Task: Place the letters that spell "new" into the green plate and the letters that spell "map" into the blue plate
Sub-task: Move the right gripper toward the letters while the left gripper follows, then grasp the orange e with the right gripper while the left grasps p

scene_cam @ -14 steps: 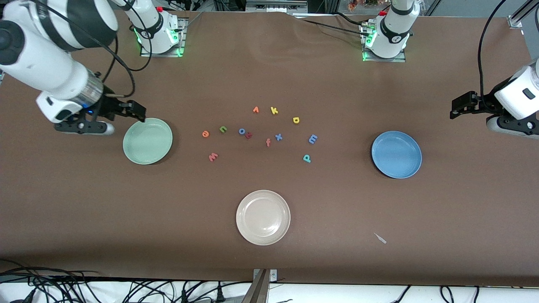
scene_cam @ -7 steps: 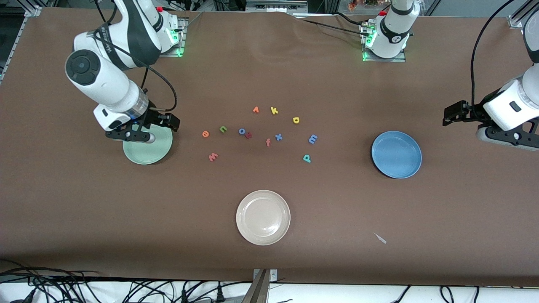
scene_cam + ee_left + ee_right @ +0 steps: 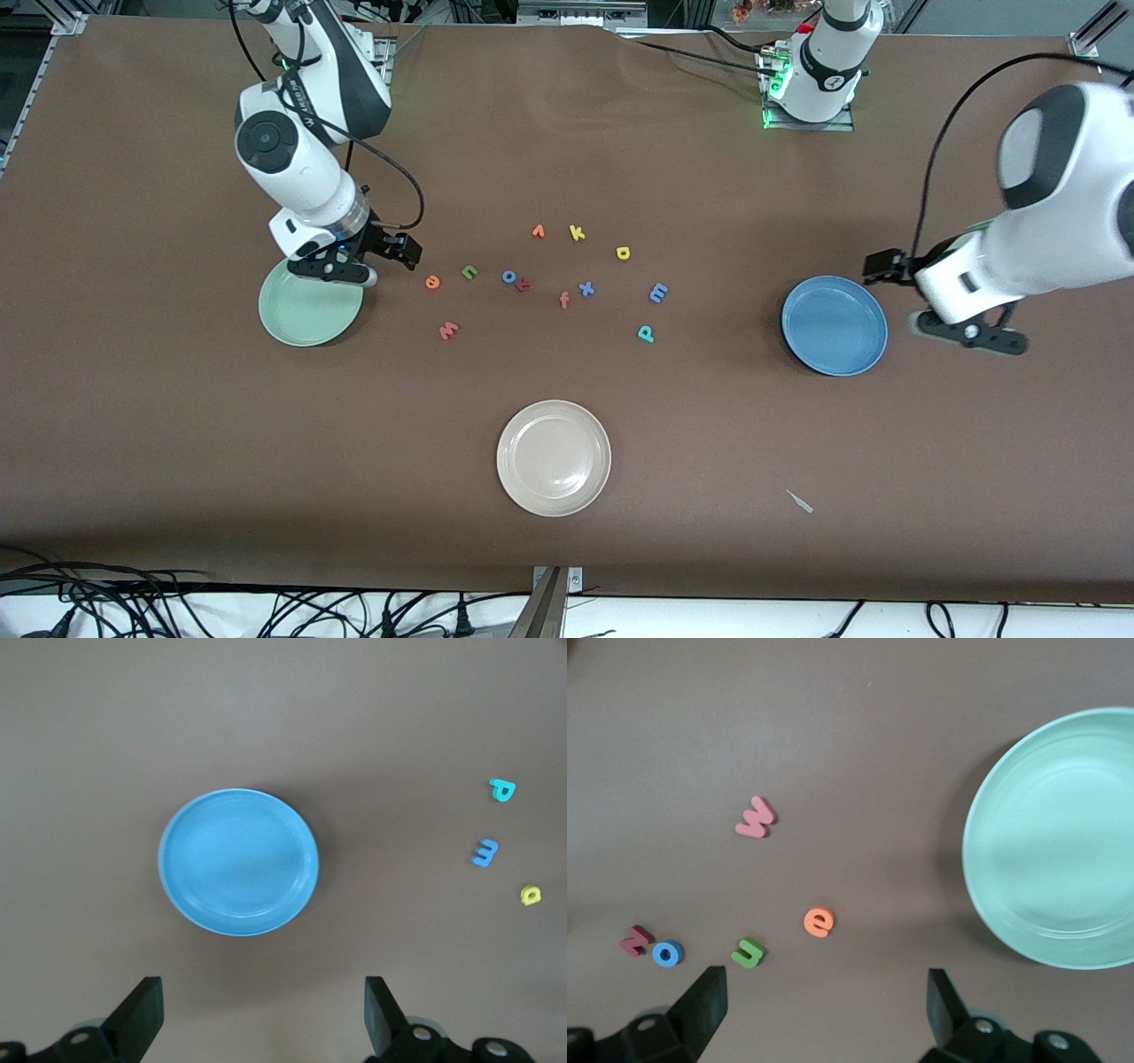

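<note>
The green plate lies toward the right arm's end of the table and holds nothing. Beside it are the orange e, green n and pinkish w. My right gripper hangs open over bare table between that plate and the e. The blue plate also holds nothing. The teal p, light blue m and yellow a lie nearer mid-table. My left gripper is open over the table beside the blue plate's rim.
A cream-white plate sits nearest the front camera. Other letters lie among the task's: a blue o, a red one touching it, an f, a blue x, a yellow k. A small pale scrap lies alone.
The right arm swung in from the table's end, crossing the green plate toward the letters. The left arm moved in toward the blue plate. Both grippers stayed open; no letter moved.
</note>
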You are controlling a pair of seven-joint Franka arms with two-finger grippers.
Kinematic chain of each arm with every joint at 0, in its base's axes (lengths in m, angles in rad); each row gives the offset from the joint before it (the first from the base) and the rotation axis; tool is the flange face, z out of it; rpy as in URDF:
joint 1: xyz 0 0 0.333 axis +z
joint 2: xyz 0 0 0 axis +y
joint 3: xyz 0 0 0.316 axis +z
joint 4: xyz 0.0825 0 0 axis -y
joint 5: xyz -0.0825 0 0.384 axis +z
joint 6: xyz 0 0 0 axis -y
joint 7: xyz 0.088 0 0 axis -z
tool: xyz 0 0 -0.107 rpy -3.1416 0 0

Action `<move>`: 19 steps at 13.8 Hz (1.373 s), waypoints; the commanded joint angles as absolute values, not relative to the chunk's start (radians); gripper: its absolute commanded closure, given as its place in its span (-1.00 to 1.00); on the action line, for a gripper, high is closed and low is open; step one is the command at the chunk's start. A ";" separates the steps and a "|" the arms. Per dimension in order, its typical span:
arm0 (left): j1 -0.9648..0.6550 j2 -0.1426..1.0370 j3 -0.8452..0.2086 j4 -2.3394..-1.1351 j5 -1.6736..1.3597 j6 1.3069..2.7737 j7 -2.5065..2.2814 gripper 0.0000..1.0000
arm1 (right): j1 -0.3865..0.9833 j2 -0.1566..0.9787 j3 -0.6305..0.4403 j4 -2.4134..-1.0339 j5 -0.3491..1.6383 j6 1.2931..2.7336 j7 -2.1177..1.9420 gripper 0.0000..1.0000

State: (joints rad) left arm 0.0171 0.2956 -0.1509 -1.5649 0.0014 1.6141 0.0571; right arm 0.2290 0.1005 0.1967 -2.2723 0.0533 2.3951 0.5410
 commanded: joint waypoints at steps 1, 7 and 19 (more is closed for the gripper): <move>-0.043 0.336 -0.163 -1.552 -0.014 1.681 -0.075 -1.00 | 0.244 0.095 0.199 -2.338 0.045 2.479 0.563 -1.00; -0.244 0.457 -0.161 -1.569 -0.012 1.844 -0.434 -1.00 | 0.319 0.152 0.199 -2.405 0.038 2.629 0.629 -1.00; -0.423 0.598 -0.161 -1.775 -0.012 2.348 -1.011 -1.00 | 0.356 0.302 0.149 -2.447 -0.199 2.865 0.640 -1.00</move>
